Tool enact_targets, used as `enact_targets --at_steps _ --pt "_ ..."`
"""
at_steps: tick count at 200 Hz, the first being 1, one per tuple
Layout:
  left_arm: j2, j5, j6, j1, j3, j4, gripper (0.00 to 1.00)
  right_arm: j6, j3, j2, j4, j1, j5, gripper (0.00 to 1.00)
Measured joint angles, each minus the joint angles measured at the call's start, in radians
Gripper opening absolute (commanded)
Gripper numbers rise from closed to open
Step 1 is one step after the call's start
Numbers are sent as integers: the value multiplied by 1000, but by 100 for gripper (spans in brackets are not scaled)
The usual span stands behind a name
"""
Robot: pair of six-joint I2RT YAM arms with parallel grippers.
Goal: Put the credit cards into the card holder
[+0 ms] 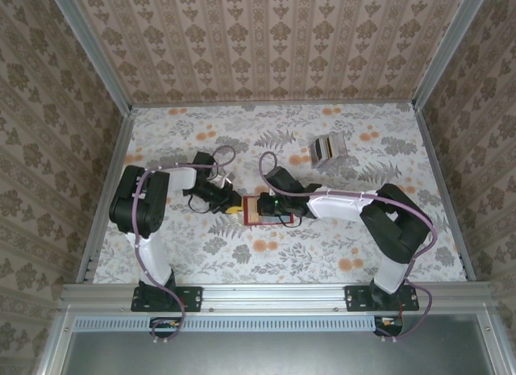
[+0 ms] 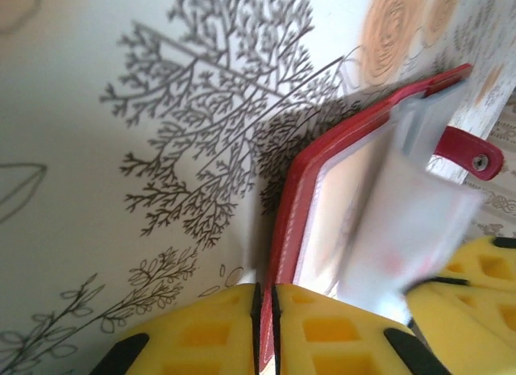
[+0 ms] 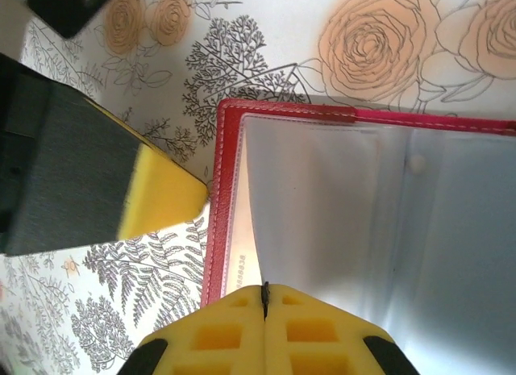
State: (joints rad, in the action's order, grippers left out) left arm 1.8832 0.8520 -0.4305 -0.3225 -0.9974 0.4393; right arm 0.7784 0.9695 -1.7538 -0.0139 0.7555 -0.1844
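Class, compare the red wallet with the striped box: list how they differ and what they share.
The wallet is red; the box is pale with dark stripes. The wallet lies open, pinched by the right gripper; the box sits untouched farther back. Both rest on the floral table.

The card holder's (image 2: 294, 206) clear sleeves (image 2: 419, 222) are smeared with blur in the left wrist view, and its near edge vanishes behind the left tool's (image 2: 264, 327) pads. From the right wrist it runs off the right edge. Whether any sleeve holds a card cannot be told.
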Motion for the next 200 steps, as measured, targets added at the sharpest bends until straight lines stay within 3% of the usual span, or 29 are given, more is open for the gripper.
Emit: enact_targets --at_steps 47,94,127,171,200 --pt "-127 11 -54 17 -14 -46 28 18 -25 -1 97 -52 -128 2" --pt "-137 39 -152 -29 -26 -152 31 40 -52 -27 187 -98 -246 2" --pt "-117 46 -193 -89 -46 -207 26 63 -91 -47 248 -119 -296 4" --pt "-60 40 -229 -103 -46 -245 13 79 -114 -51 299 -130 -332 5" --pt "-48 37 -244 -109 -40 -270 16 90 -132 -53 331 -134 -344 4"
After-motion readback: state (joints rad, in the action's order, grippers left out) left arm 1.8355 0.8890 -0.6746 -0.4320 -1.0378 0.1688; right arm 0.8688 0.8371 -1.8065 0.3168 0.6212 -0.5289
